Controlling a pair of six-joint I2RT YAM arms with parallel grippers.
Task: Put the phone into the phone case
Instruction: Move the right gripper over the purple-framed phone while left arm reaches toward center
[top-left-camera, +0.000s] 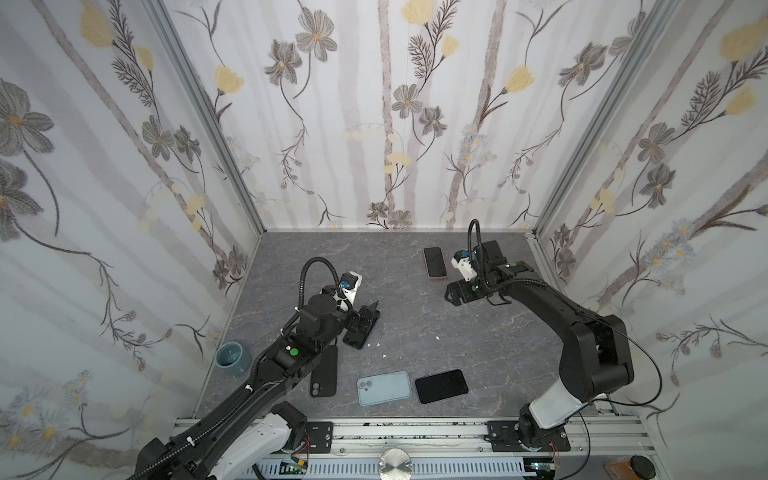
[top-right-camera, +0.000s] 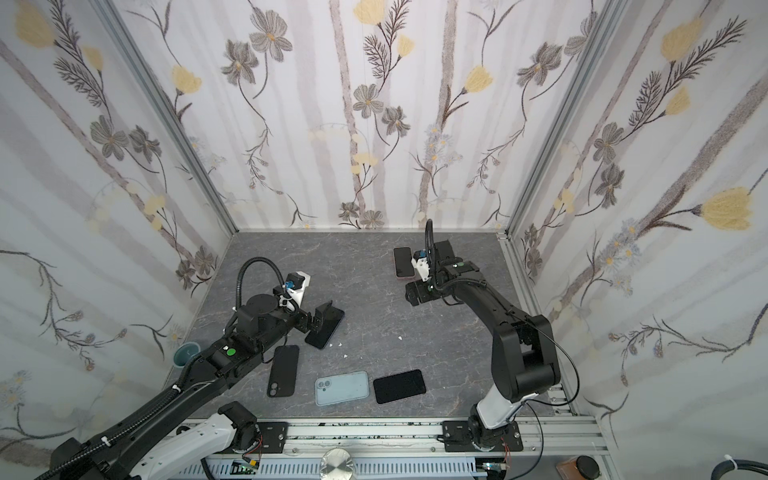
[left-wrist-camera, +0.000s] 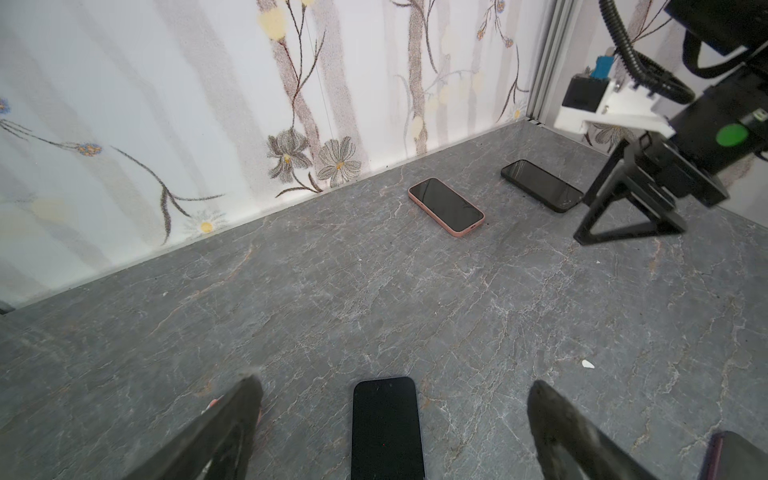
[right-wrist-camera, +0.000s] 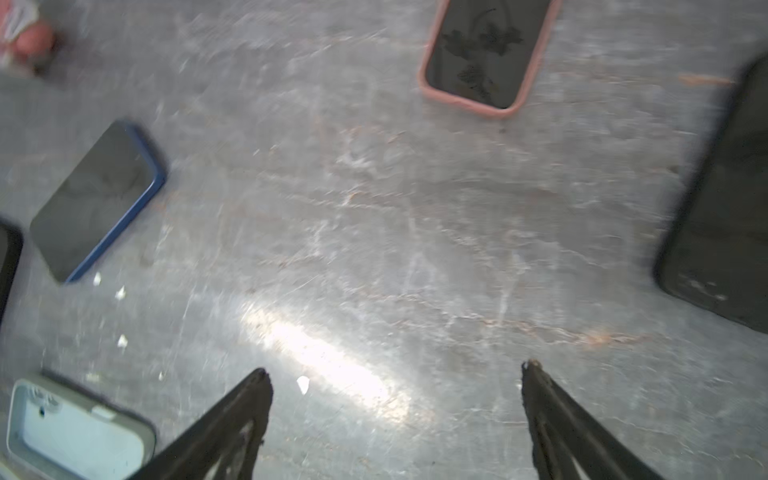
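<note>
1. The left gripper (left-wrist-camera: 395, 381) hangs low with its jaws spread wide and nothing held. Under it, left of centre on the grey marbled table (top-left-camera: 415, 324), a blue-edged phone (top-left-camera: 360, 330) lies face up.
2. The right gripper (right-wrist-camera: 395, 368) is also spread wide and empty, over bare table towards the back right. It is just in front of a pink-cased phone (top-left-camera: 435, 262) lying screen up and dark.
3. The light-blue phone case (top-left-camera: 384, 387) lies at the front centre with its camera cut-out to the left.
4. It sits between a black phone back (top-left-camera: 324, 374) with two lens rings and a matte black slab (top-left-camera: 441, 385); whether that slab is a phone or a case I cannot tell.
5. Another dark phone (left-wrist-camera: 540, 185) lies beside the pink one, near the back wall.
6. The only marks I can pick out are a round green sticker (top-left-camera: 294, 352) on the left arm and a second green sticker (top-left-camera: 512, 264) on the right. Any brand on the phones is too small to read.
7. A blue-grey bowl (top-left-camera: 232, 358) stands at the table's left edge.
</note>
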